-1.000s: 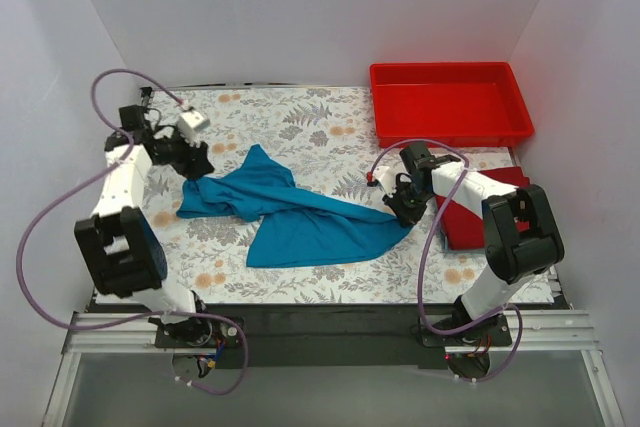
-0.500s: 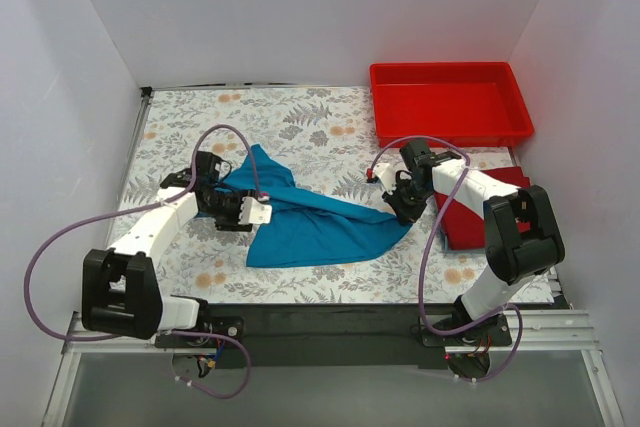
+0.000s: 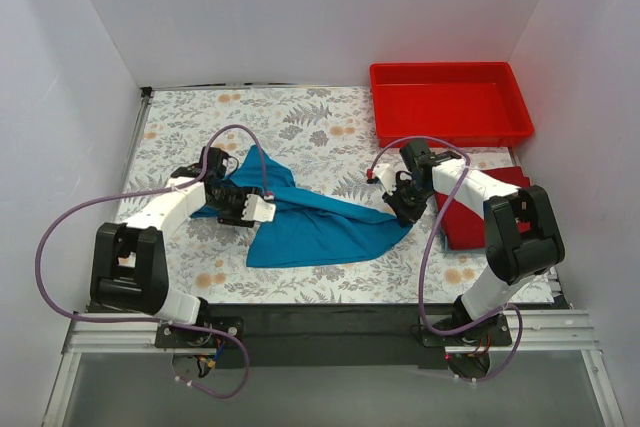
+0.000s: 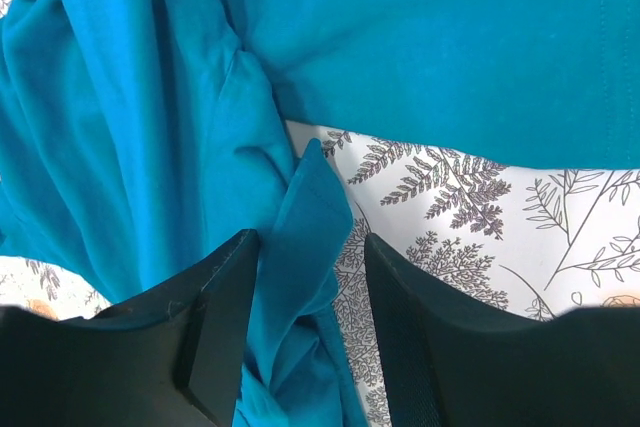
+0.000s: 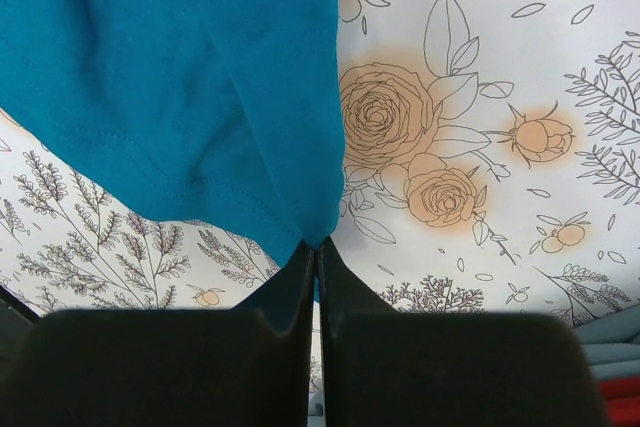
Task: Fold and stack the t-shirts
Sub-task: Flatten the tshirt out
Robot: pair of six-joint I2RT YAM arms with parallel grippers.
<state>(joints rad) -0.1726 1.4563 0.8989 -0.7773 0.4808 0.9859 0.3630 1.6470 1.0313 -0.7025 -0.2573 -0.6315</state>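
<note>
The teal-blue t-shirt (image 3: 310, 222) lies crumpled and stretched across the middle of the flowered table. My left gripper (image 3: 238, 205) is low over its left part. In the left wrist view the gripper (image 4: 310, 277) is open, with a raised fold of the teal shirt (image 4: 300, 217) between the fingers. My right gripper (image 3: 405, 209) is shut on the shirt's right corner; the pinched teal cloth (image 5: 250, 97) shows at the fingertips of the right gripper (image 5: 317, 252). The red t-shirt (image 3: 478, 215) lies folded at the right edge, partly under my right arm.
The rigid red plastic tray (image 3: 450, 132) stands at the back right, behind the red shirt. White walls close in the table on the left, back and right. Purple cables loop from both arms over the table's left and right sides.
My left arm has swung from the far left of the table down and right onto the teal shirt's left part. The right arm and its grip have not moved.
</note>
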